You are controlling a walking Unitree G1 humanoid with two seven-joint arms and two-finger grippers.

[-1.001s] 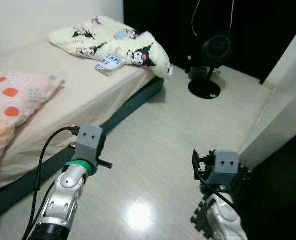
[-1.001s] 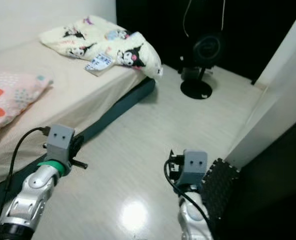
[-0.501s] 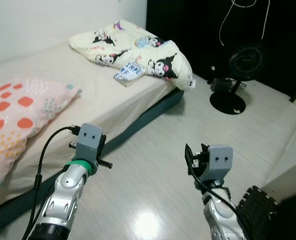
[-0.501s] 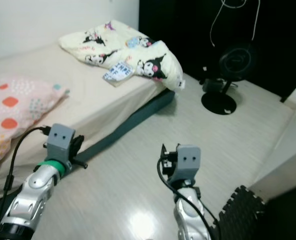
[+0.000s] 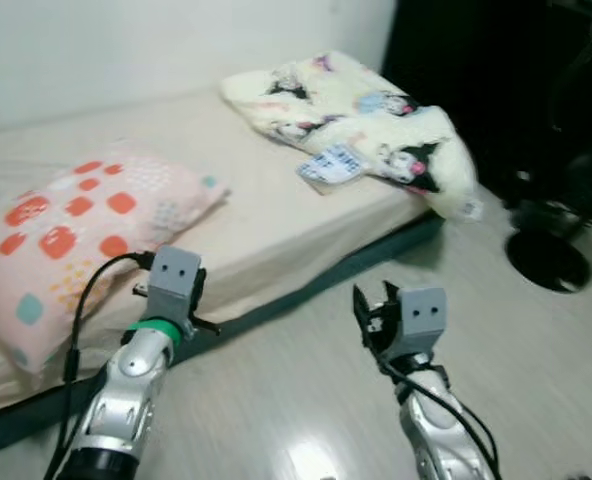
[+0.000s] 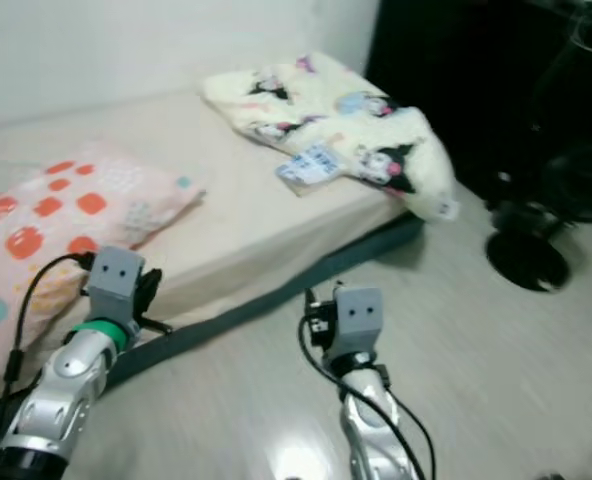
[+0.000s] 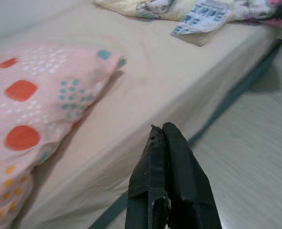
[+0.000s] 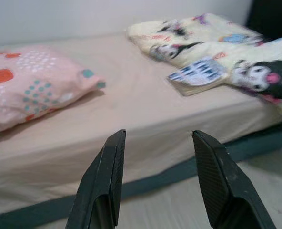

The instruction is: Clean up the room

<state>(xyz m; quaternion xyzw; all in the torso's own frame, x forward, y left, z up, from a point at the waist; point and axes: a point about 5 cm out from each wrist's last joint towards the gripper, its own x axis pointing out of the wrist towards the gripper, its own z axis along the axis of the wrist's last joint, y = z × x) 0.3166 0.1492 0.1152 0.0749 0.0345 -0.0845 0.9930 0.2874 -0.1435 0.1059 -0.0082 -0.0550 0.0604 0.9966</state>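
- Cream blanket [image 5: 366, 120] and a small book [image 5: 334, 163] lie rumpled on the bed [image 5: 246, 215].
- The view has swung toward the bed; tidying probably starts there.
- Left gripper [image 7: 166, 143] jaws closed, empty; right gripper [image 8: 155, 176] jaws open.

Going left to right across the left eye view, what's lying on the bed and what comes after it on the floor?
Pink pillow with orange spots → small blue-and-white patterned book → cream cartoon-print blanket hanging off the bed's corner → black fan base on the floor.
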